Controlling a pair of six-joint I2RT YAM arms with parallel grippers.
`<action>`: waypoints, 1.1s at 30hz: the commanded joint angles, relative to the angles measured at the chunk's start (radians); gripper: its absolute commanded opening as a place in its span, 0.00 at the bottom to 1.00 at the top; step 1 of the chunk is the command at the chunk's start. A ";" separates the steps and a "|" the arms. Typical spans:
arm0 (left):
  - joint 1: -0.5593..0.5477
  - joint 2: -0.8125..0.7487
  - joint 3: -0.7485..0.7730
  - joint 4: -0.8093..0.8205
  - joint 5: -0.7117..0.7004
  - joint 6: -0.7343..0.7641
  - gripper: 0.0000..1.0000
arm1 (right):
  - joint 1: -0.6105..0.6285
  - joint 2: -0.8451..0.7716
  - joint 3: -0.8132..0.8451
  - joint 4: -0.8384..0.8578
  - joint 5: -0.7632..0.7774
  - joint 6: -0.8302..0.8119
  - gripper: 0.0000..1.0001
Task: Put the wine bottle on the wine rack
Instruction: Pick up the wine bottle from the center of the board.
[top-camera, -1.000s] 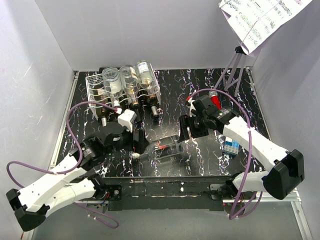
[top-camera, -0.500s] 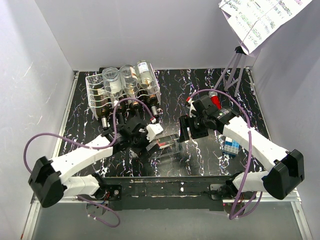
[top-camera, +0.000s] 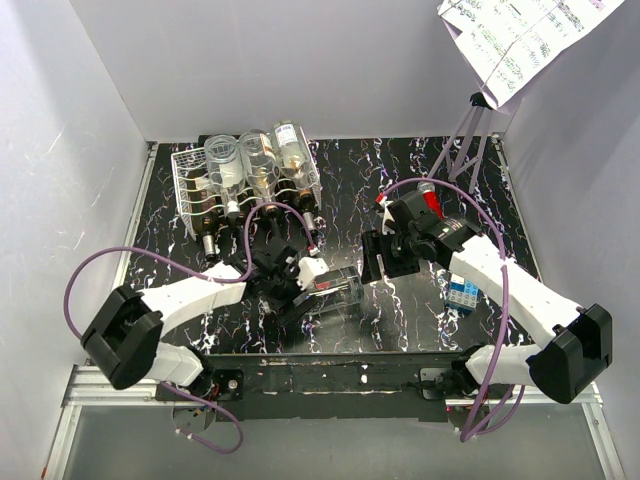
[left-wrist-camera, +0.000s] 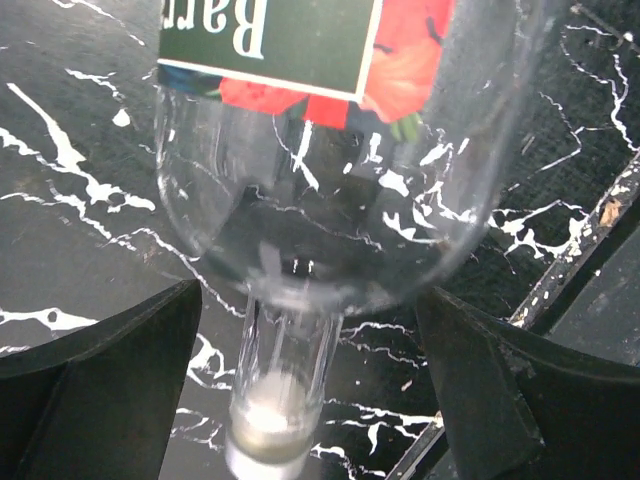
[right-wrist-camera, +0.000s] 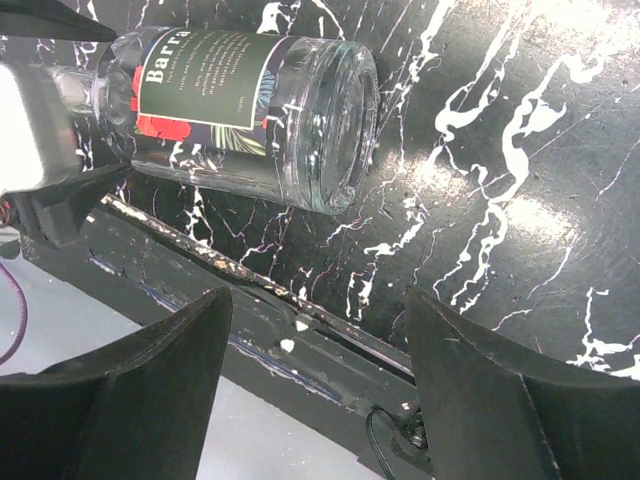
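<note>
Left gripper (left-wrist-camera: 295, 395), jaws apart, straddles the bottle (left-wrist-camera: 330, 200) at its neck — slick glass could slip or roll; right gripper (right-wrist-camera: 315, 385) gapes empty, rack (top-camera: 183, 160) at 11 o'clock.

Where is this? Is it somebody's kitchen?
Probably a robot lab booth, not a kitchen. A left arm and a right arm are bolted to a black marbled table, plain white walls box it in, and a printed sheet hangs overhead.
</note>
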 joint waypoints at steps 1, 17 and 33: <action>0.002 0.053 0.016 0.067 0.037 -0.009 0.85 | 0.003 -0.030 0.022 -0.018 0.025 0.007 0.77; -0.001 0.048 -0.034 0.089 -0.019 0.016 0.68 | -0.005 -0.068 0.004 -0.008 0.050 0.023 0.77; 0.000 0.145 -0.005 0.072 -0.029 0.016 0.13 | -0.009 -0.085 -0.001 -0.014 0.065 0.016 0.77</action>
